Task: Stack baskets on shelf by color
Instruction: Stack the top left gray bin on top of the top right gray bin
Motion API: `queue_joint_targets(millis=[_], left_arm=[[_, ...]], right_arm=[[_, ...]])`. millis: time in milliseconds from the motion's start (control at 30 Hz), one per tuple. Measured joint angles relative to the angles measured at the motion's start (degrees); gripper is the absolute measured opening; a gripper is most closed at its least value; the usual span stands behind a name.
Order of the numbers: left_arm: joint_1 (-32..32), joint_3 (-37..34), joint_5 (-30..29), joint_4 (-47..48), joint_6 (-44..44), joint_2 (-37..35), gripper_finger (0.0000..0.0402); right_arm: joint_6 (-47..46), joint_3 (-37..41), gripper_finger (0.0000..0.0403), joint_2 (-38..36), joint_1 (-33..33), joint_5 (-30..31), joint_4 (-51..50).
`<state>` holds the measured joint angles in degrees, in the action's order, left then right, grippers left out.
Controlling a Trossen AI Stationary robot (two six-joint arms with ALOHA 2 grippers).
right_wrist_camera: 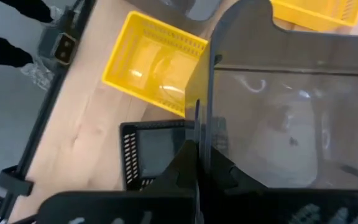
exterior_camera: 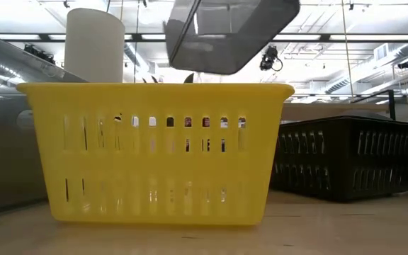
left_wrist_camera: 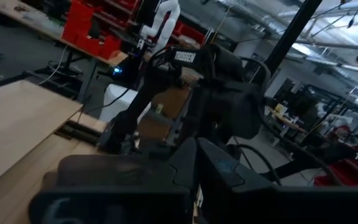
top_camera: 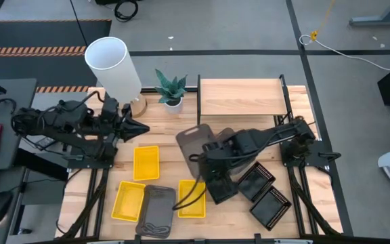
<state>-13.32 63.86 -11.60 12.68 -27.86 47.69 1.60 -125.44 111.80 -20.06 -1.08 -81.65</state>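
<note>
My right gripper [top_camera: 206, 157] reaches to the table's middle and is shut on a dark grey basket [top_camera: 193, 141], which hangs in the air in the low view [exterior_camera: 229, 32]. Three yellow baskets [top_camera: 146, 163] [top_camera: 128, 200] [top_camera: 192, 200] lie on their bases on the table. More dark grey baskets [top_camera: 157, 211] lie nested near the near edge. Black mesh baskets [top_camera: 256, 180] [top_camera: 271, 207] lie to the right. The wooden shelf [top_camera: 241, 97] stands at the far edge. My left gripper [top_camera: 141, 127] waits shut at the left, touching nothing. My right gripper [right_wrist_camera: 202, 134] pinches one side wall of the grey basket [right_wrist_camera: 207, 93] at its rim, one finger inside the basket and one outside. The basket is lifted clear of the table and tilted [exterior_camera: 190, 49], above the yellow baskets.
A white cylinder [top_camera: 112, 64] and a small potted plant [top_camera: 172, 88] stand at the far left of the table, beside the shelf. A black mesh basket [right_wrist_camera: 146, 152] and a yellow one [right_wrist_camera: 154, 65] lie right under the held basket. Bare tabletop shows in front of the shelf.
</note>
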Motion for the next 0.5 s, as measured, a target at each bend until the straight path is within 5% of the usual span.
queue_joint_targets(millis=[500], left_arm=[[0.02, 0.0, -5.25, -13.61, -1.51, 10.22, 0.0029]], right_arm=[[-3.59, 35.69, 0.0002, -24.83, -4.6, -0.21, 15.11]])
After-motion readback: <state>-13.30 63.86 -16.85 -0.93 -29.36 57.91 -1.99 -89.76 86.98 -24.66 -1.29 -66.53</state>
